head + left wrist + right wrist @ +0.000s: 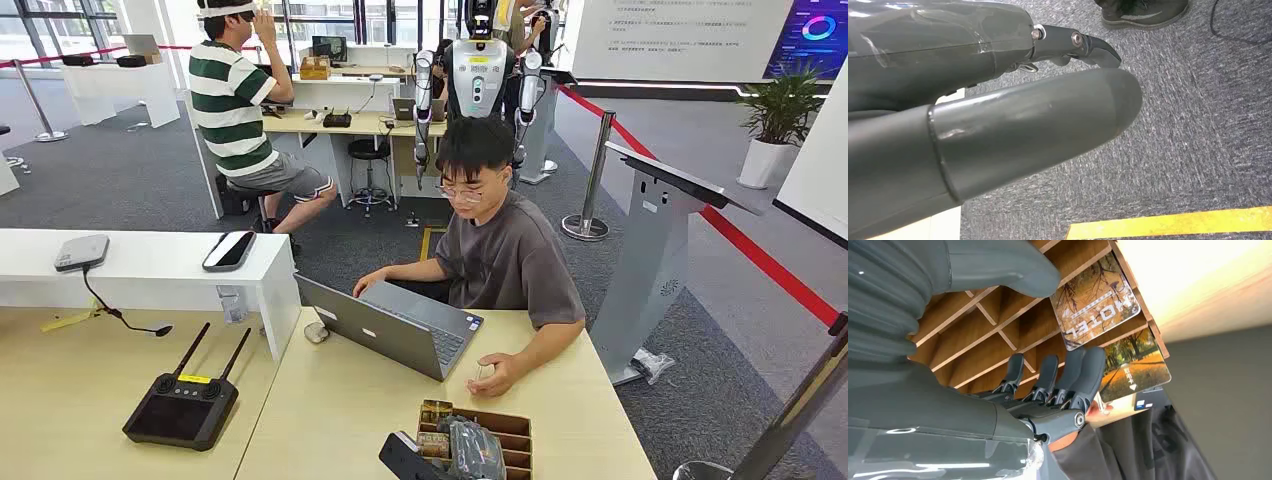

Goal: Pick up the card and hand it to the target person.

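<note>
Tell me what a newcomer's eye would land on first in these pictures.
First, the person in a grey T-shirt sitting at an open laptop across the pale wooden table. Next, at the table's near edge, the right hand hovers over a wooden slotted card box with hotel cards standing in it. Behind the person stands another silver humanoid robot; a black remote controller lies on the table to the left.

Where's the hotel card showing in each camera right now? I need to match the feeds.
Head view: the hotel card stands at the wooden rack's left end, bottom centre, beside the right robot hand.
Left wrist view: not in it, just carpet.
Right wrist view: the card sits upper centre, in a slot.
Shared landmark: the rack.
</note>
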`<state>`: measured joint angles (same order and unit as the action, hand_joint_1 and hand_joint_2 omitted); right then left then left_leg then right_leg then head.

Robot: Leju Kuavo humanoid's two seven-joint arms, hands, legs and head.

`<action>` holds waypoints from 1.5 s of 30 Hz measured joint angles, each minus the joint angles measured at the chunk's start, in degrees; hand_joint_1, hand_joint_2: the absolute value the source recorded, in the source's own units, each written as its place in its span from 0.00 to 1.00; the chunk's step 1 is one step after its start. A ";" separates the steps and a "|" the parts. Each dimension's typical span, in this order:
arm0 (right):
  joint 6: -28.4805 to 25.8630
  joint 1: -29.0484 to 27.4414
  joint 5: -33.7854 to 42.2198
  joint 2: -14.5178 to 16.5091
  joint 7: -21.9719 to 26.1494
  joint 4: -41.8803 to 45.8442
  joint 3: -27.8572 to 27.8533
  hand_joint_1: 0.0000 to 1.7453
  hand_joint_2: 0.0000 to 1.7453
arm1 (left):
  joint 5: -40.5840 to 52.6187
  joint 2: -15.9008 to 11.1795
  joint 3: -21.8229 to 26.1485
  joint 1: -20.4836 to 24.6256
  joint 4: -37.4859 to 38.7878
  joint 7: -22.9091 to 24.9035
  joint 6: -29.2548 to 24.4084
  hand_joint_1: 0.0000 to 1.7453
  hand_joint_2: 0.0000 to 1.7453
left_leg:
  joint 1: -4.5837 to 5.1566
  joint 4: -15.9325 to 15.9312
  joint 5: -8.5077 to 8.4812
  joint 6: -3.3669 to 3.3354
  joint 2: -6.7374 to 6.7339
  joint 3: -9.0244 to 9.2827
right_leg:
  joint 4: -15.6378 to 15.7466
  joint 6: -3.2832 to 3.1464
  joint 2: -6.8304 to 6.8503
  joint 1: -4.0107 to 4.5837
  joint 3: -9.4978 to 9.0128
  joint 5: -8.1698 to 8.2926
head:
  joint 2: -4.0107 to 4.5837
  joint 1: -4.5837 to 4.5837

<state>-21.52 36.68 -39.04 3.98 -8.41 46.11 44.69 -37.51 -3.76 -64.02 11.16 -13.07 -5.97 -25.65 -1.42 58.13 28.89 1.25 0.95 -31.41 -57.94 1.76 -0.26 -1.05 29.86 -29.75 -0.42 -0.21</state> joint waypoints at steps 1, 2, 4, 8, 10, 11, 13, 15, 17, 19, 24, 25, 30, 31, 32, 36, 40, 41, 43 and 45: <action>0.03 0.04 -0.01 0.00 -0.01 -0.05 0.08 0.51 1.00 | 0.00 0.00 0.00 0.00 0.00 0.01 0.00 0.00 0.00 | 0.00 0.00 0.00 0.00 0.00 0.00 | 0.00 0.00 0.00 0.00 0.00 0.00 | 0.00 0.01; 0.06 0.07 -0.02 0.00 -0.01 -0.10 0.14 0.51 1.00 | 0.00 0.00 0.00 0.00 0.00 0.01 0.01 0.00 0.00 | 0.00 0.00 0.00 0.00 0.00 0.00 | 0.00 0.00 0.00 0.00 0.00 0.00 | 0.00 0.02; 0.13 0.17 -0.08 0.00 -0.01 -0.32 0.35 0.51 1.00 | -0.01 0.01 0.00 0.00 0.00 0.02 0.03 0.00 0.00 | 0.00 0.00 0.00 0.00 0.00 0.00 | 0.00 0.00 0.00 0.00 0.00 0.00 | 0.00 0.02; 0.14 0.31 -0.19 0.00 -0.01 -0.70 0.50 0.52 1.00 | -0.02 0.02 0.00 0.00 0.00 0.03 0.07 0.00 0.00 | 0.00 0.00 0.00 0.00 0.00 0.00 | 0.00 0.00 0.00 0.00 0.00 0.00 | 0.00 0.02; 0.14 0.42 -0.20 0.01 -0.02 -0.90 0.58 0.52 1.00 | -0.02 0.03 0.00 0.01 0.00 0.03 0.08 0.00 0.00 | 0.00 0.00 0.00 0.00 0.00 0.00 | 0.00 0.00 0.00 0.00 0.00 0.00 | 0.00 0.01; 0.14 0.48 -0.21 0.01 -0.02 -1.00 0.64 0.53 1.00 | -0.02 0.04 0.00 0.01 0.00 0.03 0.08 0.00 0.00 | 0.00 0.00 0.00 0.00 0.00 0.00 | 0.00 0.00 0.00 0.00 0.00 0.00 | 0.00 0.01; 0.14 0.60 -0.15 0.02 0.01 -1.17 0.79 0.53 1.00 | -0.02 0.05 0.00 0.00 0.00 0.03 0.08 0.00 0.00 | 0.00 0.00 0.00 0.00 0.00 0.00 | 0.00 0.00 0.00 0.00 0.00 0.00 | 0.00 0.01; 0.14 0.67 0.01 0.02 0.09 -1.27 0.94 0.54 1.00 | -0.02 0.07 0.00 0.00 0.00 0.03 0.08 0.00 0.00 | 0.00 0.00 0.00 0.00 0.00 0.00 | 0.00 0.00 0.00 0.00 0.00 0.00 | 0.00 0.01; 0.13 0.69 0.13 0.02 0.15 -1.28 1.06 0.54 1.00 | -0.02 0.07 0.00 0.00 0.00 0.02 0.08 0.00 0.00 | 0.00 0.00 0.00 0.00 0.00 0.01 | 0.00 0.00 0.00 0.00 0.00 0.00 | 0.00 0.01; 0.13 0.70 0.15 0.02 0.15 -1.28 1.14 0.56 1.00 | -0.02 0.08 0.00 0.01 0.00 0.02 0.08 0.00 0.00 | 0.00 0.00 0.00 0.00 0.00 0.01 | 0.00 0.00 0.00 0.00 0.00 0.00 | 0.00 0.02; 0.27 0.69 0.17 0.02 0.15 -1.29 1.21 0.60 1.00 | -0.02 0.13 0.00 0.01 0.00 0.02 0.04 0.00 0.00 | 0.00 0.00 0.00 0.00 0.00 0.01 | 0.00 0.00 0.00 0.00 0.00 0.00 | 0.00 0.02; 0.27 0.69 0.17 0.02 0.16 -1.32 1.21 0.60 1.00 | -0.02 0.13 0.00 0.01 0.00 0.02 0.04 0.00 0.00 | 0.00 0.00 0.00 0.00 0.00 0.01 | 0.00 0.00 0.00 0.00 0.00 0.00 | 0.00 0.01; 0.30 0.69 0.23 0.02 0.23 -1.43 1.24 0.65 1.00 | -0.02 0.15 0.00 0.01 0.00 0.02 0.03 0.00 0.00 | 0.00 0.00 0.00 0.00 0.00 0.01 | 0.00 0.00 0.00 0.00 0.00 0.00 | 0.00 0.02; 0.31 0.69 0.24 0.02 0.24 -1.43 1.24 0.67 1.00 | -0.02 0.15 0.00 0.01 0.00 0.02 0.03 0.00 0.00 | 0.00 0.00 0.00 0.00 0.00 0.01 | 0.00 0.00 0.00 0.00 0.00 0.00 | 0.00 0.01; 0.32 0.69 0.24 0.02 0.24 -1.43 1.24 0.69 1.00 | -0.02 0.15 0.00 0.01 0.00 0.02 0.03 0.00 0.00 | 0.00 0.00 0.00 0.00 0.00 0.01 | 0.00 0.00 0.00 0.00 0.00 0.00 | 0.00 0.01; 0.36 0.69 0.23 0.02 0.24 -1.43 1.24 0.73 1.00 | -0.02 0.15 0.00 0.01 0.00 0.02 0.03 0.00 0.00 | 0.00 0.00 0.00 0.00 0.00 0.01 | 0.00 0.00 0.00 0.00 0.00 0.00 | 0.00 0.01; 0.44 0.70 0.20 0.02 0.24 -1.44 1.24 0.76 1.00 | -0.02 0.16 0.00 0.01 0.00 0.02 0.02 0.00 0.00 | 0.00 0.00 0.00 0.00 0.00 0.01 | 0.00 0.00 0.00 0.00 0.00 0.00 | 0.00 0.01; 0.43 0.70 0.19 0.02 0.24 -1.44 1.24 0.77 1.00 | -0.02 0.16 0.00 0.01 0.00 0.02 0.02 0.00 0.00 | 0.00 0.00 0.00 0.00 0.00 0.01 | 0.00 0.00 0.00 0.00 0.00 0.00 | 0.00 0.01; 0.38 0.71 0.17 0.02 0.25 -1.45 1.24 0.80 1.00 | -0.01 0.17 0.00 0.01 0.00 0.02 0.01 0.00 0.00 | 0.00 0.00 0.00 0.00 0.00 0.01 | 0.00 0.00 0.00 0.00 0.00 0.00 | 0.00 0.01; 0.33 0.71 0.18 0.02 0.35 -1.45 1.24 0.82 1.00 | -0.01 0.17 0.00 0.01 0.00 0.02 0.01 0.00 0.00 | 0.00 0.00 0.00 0.00 0.00 0.01 | 0.00 0.00 0.00 0.00 0.00 0.00 | 0.00 0.01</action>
<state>-21.19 37.39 -38.86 4.00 -8.07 44.66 45.92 -37.52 -3.58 -64.02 11.17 -13.07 -5.95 -25.64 -1.42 58.13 28.89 1.25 0.95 -31.40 -57.94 1.76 -0.26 -1.05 29.86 -29.75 -0.42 -0.20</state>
